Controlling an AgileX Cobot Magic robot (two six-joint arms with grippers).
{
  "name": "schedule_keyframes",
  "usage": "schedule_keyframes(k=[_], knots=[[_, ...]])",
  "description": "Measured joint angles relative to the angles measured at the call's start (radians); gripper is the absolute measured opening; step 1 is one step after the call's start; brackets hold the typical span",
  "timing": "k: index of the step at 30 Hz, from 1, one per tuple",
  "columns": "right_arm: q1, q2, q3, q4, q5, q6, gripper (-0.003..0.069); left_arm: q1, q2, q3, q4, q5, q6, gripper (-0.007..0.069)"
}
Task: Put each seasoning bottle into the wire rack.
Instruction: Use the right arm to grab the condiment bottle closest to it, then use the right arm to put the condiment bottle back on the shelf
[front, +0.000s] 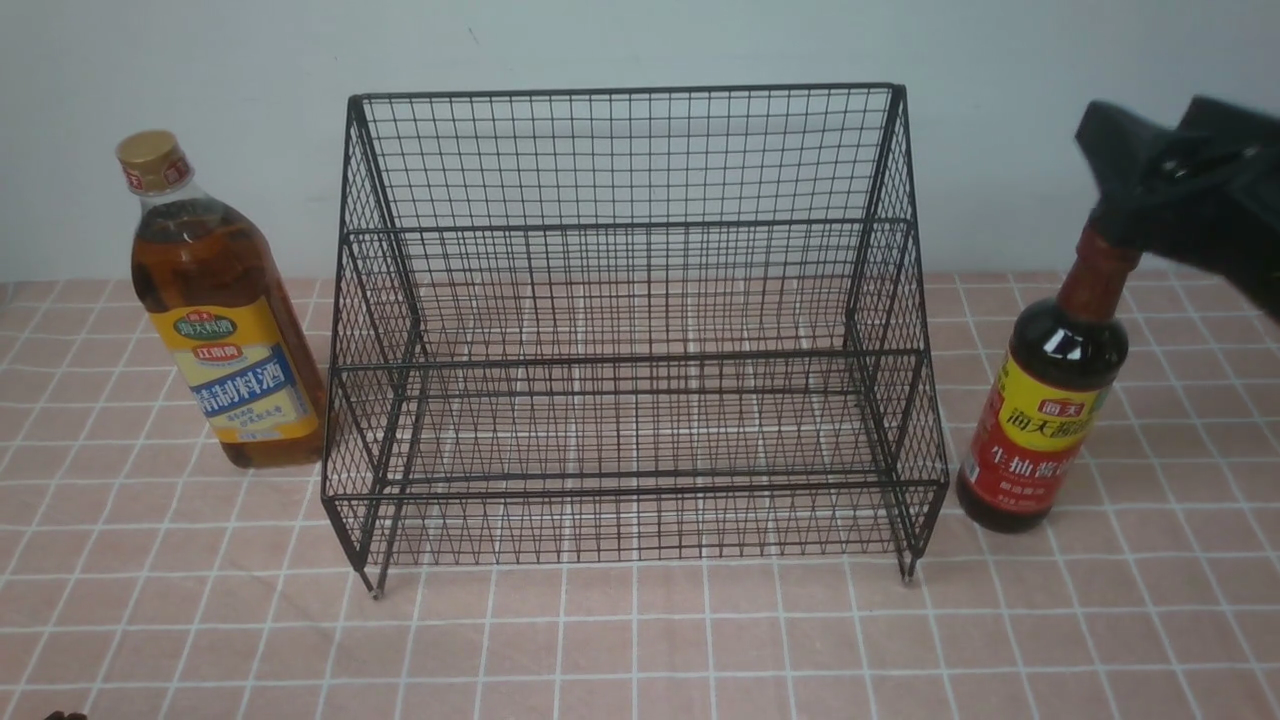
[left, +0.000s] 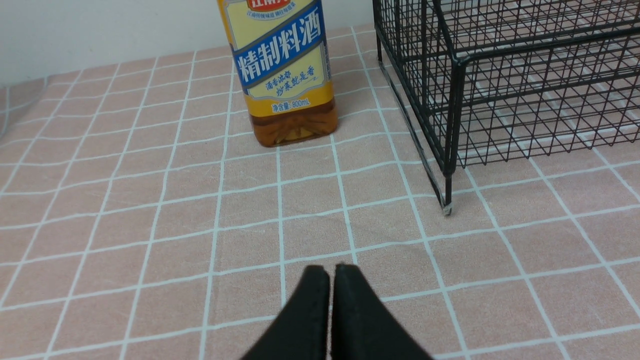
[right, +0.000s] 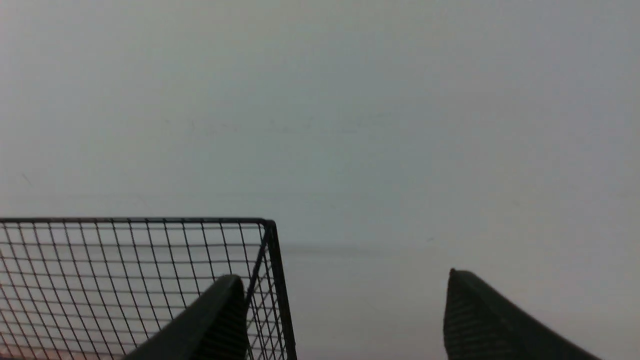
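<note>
The black wire rack (front: 620, 92) stands empty in the middle of the table. The amber-liquid bottle (front: 225, 330) with gold cap stands upright just left of the rack. The dark soy-sauce bottle (front: 1040, 410) with red neck stands upright just right of it. My right gripper (front: 1130, 170) hovers over the soy bottle's top and hides its cap. In the right wrist view it (right: 344, 277) is open, with only wall between the jaws and the rack's top corner (right: 150, 220) beside one finger. My left gripper (left: 330, 272) is shut and empty, low over the cloth in front of the amber bottle (left: 285, 75) and the rack's front foot (left: 446, 207).
A pink checked tablecloth (front: 640, 640) covers the table. A pale wall (front: 640, 40) stands close behind the rack.
</note>
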Motion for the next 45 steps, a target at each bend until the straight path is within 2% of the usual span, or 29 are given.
schedule_keyframes(k=[11,16,17,18,23,28,32,36,40,45], knots=[[0.003,0.11,-0.006,-0.02,0.035,-0.016,0.0486,0.0,0.0,0.0,0.0,0.0,0.0,-0.0007],[0.003,0.143,-0.007,-0.021,0.08,-0.025,0.0379,0.0,0.0,0.0,0.0,0.0,0.0,-0.0007],[0.003,0.152,-0.007,-0.03,0.096,-0.034,0.0289,0.0,0.0,0.0,0.0,0.0,0.0,-0.0007],[0.003,0.152,-0.008,-0.045,0.1,-0.059,0.0267,0.0,0.0,0.0,0.0,0.0,0.0,-0.0007],[0.004,0.091,-0.005,-0.073,0.168,-0.107,0.0269,0.0,0.0,0.0,0.0,0.0,0.0,-0.0007],[0.004,-0.11,-0.047,-0.081,0.272,-0.183,0.0269,0.0,0.0,0.0,0.0,0.0,0.0,-0.0007],[0.013,-0.217,-0.147,-0.101,0.29,-0.121,0.0269,0.0,0.0,0.0,0.0,0.0,0.0,-0.0007],[0.071,-0.241,-0.266,-0.189,0.291,-0.001,0.0269,0.0,0.0,0.0,0.0,0.001,0.0,-0.0007],[0.168,-0.188,-0.364,-0.292,0.29,0.128,0.0269,0.0,0.0,0.0,0.0,0.001,0.0,-0.0007],[0.233,-0.079,-0.436,-0.343,0.269,0.194,0.0269,0.0,0.0,0.0,0.0,0.001,0.0,-0.0007]])
